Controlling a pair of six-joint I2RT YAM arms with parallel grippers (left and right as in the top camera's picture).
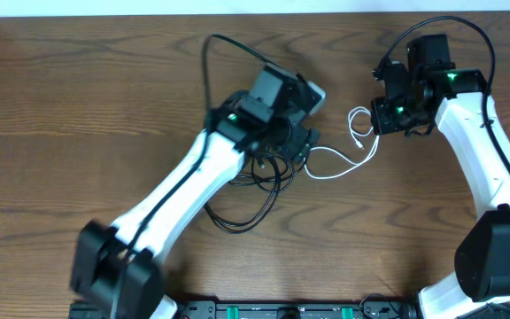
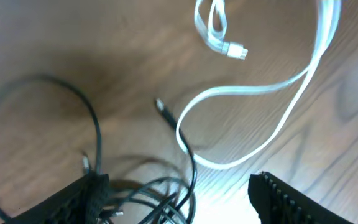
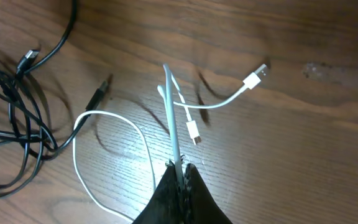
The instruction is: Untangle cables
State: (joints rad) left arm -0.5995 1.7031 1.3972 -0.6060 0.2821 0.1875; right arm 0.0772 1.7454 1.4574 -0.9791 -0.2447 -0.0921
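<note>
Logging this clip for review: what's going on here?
Two robot arms are working on a pair of cables on a wooden table. The right gripper is shut on the white cable, pinching two strands together, and both plug ends lie loose on the wood. The left gripper is open above the bunched black cable and grips nothing. One black strand crosses a white loop, so the two are not yet separated.

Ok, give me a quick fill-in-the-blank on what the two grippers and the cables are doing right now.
The right gripper is ___ on the white cable.
The left gripper hangs ___ over the black cable.
The cable heaped in tangled loops is the ___ one.
Missing words: shut, open, black.
</note>
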